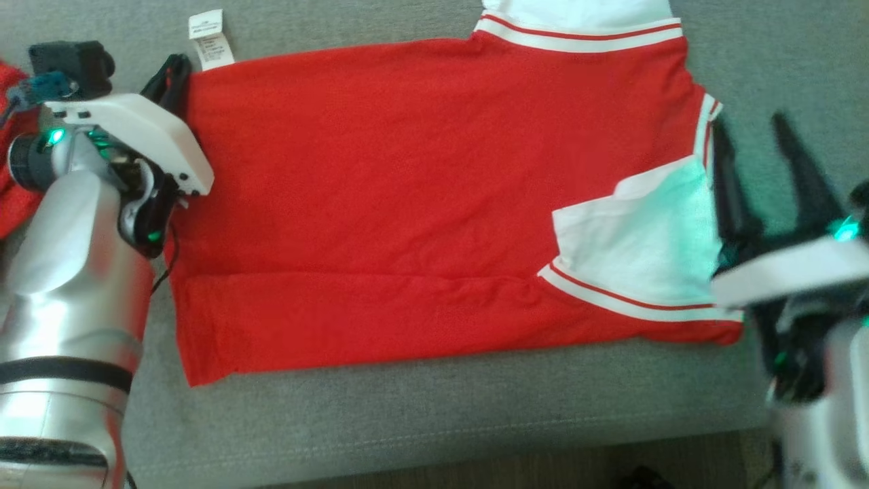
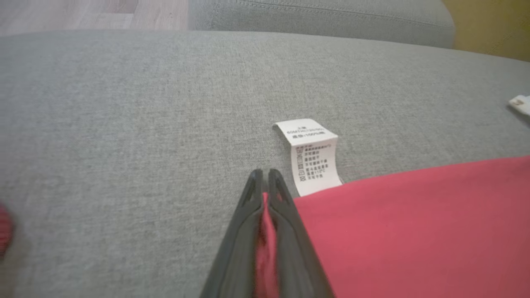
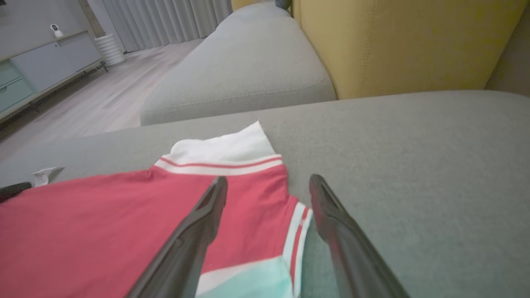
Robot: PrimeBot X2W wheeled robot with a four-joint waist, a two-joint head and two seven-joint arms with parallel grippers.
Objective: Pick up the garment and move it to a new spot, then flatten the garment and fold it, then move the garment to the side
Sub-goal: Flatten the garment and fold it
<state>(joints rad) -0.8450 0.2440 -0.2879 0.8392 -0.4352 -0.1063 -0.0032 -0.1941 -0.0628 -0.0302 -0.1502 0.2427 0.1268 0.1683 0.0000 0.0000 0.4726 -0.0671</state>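
The garment [image 1: 407, 204] is a red shirt with white, red-striped sleeves, folded into a wide rectangle on the grey sofa seat. My left gripper [image 1: 173, 75] is at its far left corner beside the white care label [image 1: 210, 39]. The left wrist view shows that gripper [image 2: 263, 174] shut, with a fold of red cloth [image 2: 265, 244] pinched between its fingers. My right gripper [image 1: 750, 146] is open at the shirt's right edge. In the right wrist view its fingers [image 3: 207, 219] straddle the striped neckline of the garment [image 3: 83, 231], holding nothing.
The grey seat cushion [image 1: 441, 421] has its front edge near the bottom of the head view. More red fabric [image 1: 10, 163] lies at the far left. A yellow back cushion [image 3: 405, 41] rises behind the seat, with a second grey cushion [image 3: 248, 70] and wood floor beyond.
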